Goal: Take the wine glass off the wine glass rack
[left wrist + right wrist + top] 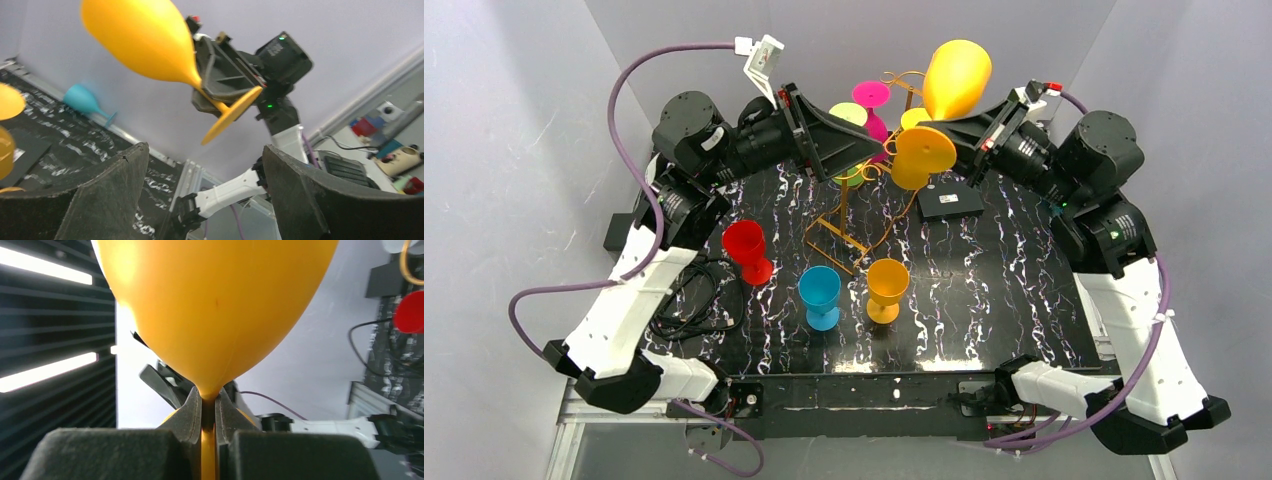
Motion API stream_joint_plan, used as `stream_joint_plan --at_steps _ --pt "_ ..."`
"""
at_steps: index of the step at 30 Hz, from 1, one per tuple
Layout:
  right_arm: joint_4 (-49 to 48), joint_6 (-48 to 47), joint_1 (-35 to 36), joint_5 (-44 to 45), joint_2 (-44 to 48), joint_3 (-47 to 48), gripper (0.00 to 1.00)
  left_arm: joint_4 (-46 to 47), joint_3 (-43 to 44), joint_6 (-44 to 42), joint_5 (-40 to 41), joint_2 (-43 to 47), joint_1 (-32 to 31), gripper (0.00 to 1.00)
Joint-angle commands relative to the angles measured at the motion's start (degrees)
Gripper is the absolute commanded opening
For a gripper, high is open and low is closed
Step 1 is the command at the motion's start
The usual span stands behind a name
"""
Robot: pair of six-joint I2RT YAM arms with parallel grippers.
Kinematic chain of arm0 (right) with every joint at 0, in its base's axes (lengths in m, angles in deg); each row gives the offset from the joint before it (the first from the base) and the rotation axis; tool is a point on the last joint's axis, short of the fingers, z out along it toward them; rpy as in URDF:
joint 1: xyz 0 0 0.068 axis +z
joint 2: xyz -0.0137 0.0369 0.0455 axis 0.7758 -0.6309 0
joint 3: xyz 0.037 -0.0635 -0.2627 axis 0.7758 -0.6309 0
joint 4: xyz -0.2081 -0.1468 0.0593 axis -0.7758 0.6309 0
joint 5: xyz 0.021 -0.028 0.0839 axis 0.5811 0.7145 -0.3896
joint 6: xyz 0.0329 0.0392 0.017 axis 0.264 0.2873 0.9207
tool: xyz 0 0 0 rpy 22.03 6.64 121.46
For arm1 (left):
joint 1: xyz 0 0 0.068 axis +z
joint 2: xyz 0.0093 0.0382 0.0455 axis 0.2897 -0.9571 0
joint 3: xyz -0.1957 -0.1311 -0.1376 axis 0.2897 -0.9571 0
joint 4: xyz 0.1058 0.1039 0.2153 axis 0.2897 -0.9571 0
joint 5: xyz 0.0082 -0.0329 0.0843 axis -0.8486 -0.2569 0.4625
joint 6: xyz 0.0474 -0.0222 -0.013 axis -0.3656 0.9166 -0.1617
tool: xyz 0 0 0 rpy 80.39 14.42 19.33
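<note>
My right gripper (946, 128) is shut on the stem of a yellow-orange wine glass (957, 72) and holds it tilted in the air, to the right of the top of the golden wire rack (852, 222). In the right wrist view the bowl (210, 305) fills the frame and the stem sits pinched between the fingers (192, 412). A magenta glass (872, 98) and a yellow-green glass (849, 114) hang on the rack. My left gripper (864, 150) is open and empty at the rack's left side. Its wrist view shows the held glass (145, 40).
A red glass (746, 250), a blue glass (820, 293) and an orange glass (887, 288) stand upright on the black marbled table in front of the rack. A black box (951, 202) lies right of the rack. Coiled black cable (692, 300) lies at the left.
</note>
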Motion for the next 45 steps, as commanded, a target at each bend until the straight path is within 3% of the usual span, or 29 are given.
stream_joint_plan --at_steps 1,5,9,14,21,32,38,45 --pt "6.92 -12.13 -0.14 -1.34 2.15 1.66 0.01 -7.96 4.54 -5.27 6.38 3.30 -0.14 0.83" --pt "13.55 -21.70 -0.13 -0.86 2.03 4.68 0.01 -18.08 7.60 -6.37 12.45 3.58 -0.15 0.83" --pt "20.56 -32.40 -0.15 0.02 1.42 7.25 0.01 -22.27 8.51 -6.53 16.44 4.23 -0.19 0.82" --pt "26.41 -42.30 -0.13 1.06 1.47 7.81 0.01 -24.50 8.02 -6.40 17.46 5.40 -0.13 0.80" --pt "29.89 -52.63 -0.18 1.73 1.91 7.54 0.01 -34.76 13.01 -7.24 19.61 4.02 -0.20 0.75" --pt "35.71 -70.53 -0.05 1.25 0.97 11.62 0.01 -45.91 25.27 -6.05 12.55 -5.19 -0.18 0.60" --pt "37.58 -79.51 1.24 0.23 0.31 11.82 0.01 -46.18 27.41 -4.17 10.09 -7.87 -0.14 0.58" --pt "37.50 -88.62 5.92 3.81 0.08 9.53 0.01 -49.23 29.99 -4.72 12.91 -10.00 -0.21 0.56"
